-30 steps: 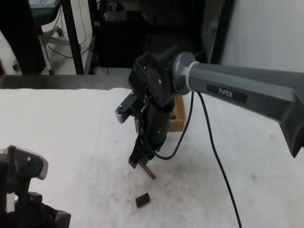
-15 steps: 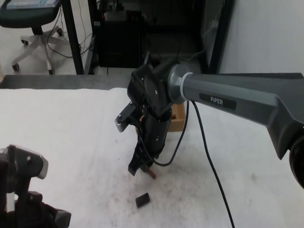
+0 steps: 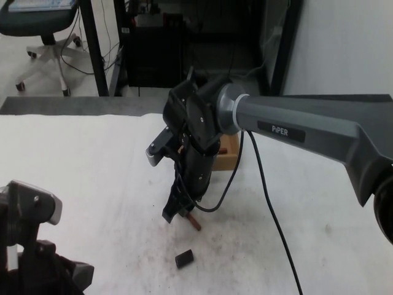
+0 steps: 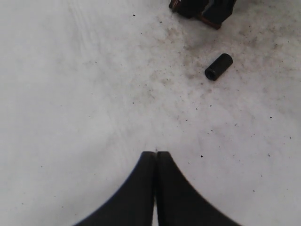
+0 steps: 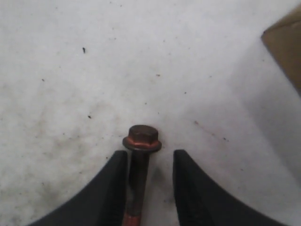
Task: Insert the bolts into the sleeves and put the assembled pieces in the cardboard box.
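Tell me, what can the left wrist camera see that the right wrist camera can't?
Left wrist view: a black sleeve lying on its side, and the left claw, pinched shut. Right wrist view: the right claw, open around a rusty bolt with a hex head, plus a corner of the cardboard box. Both: the white bench speckled with dark bits.

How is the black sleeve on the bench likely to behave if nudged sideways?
The sleeve is a short cylinder lying on its side, so it would probably roll. It looks rigid and is unlikely to deform when gripped. The bench looks matte and gritty, which may slow any rolling.
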Available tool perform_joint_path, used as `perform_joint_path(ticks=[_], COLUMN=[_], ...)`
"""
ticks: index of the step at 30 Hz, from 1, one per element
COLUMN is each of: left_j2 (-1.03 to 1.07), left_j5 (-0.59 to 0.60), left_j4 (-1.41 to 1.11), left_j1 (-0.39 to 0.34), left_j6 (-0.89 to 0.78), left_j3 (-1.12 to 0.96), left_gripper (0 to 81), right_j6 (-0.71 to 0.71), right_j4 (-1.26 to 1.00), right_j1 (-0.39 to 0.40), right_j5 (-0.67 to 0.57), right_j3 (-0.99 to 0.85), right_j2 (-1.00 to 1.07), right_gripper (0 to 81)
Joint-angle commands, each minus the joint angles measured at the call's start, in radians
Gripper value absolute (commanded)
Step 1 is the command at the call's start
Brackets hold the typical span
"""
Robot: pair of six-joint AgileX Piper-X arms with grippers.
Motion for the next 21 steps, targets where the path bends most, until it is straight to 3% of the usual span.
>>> perform_joint_path(ticks=[1, 9, 21], left_j2=[-0.01, -0.01, -0.01], left_j5=[0.008, 0.008, 0.008], left_j4=[-0.012, -0.012, -0.012], left_j1=[-0.001, -0.001, -0.001], left_j6=[0.009, 0.009, 0.009], left_j3=[0.002, 0.002, 0.002], left_gripper=[0.3, 0.3, 0.3], right_j6=[-0.01, -0.01, 0.014], right_j4=[-0.005, 0.055, 0.04], right_j1=[0.0, 0.0, -0.006], right_j5=[-0.008, -0.034, -0.032], right_j3=[-0.003, -0.003, -0.052], right_j2=[-0.002, 0.035, -0.033], right_gripper=[26.5, 0.8, 0.8])
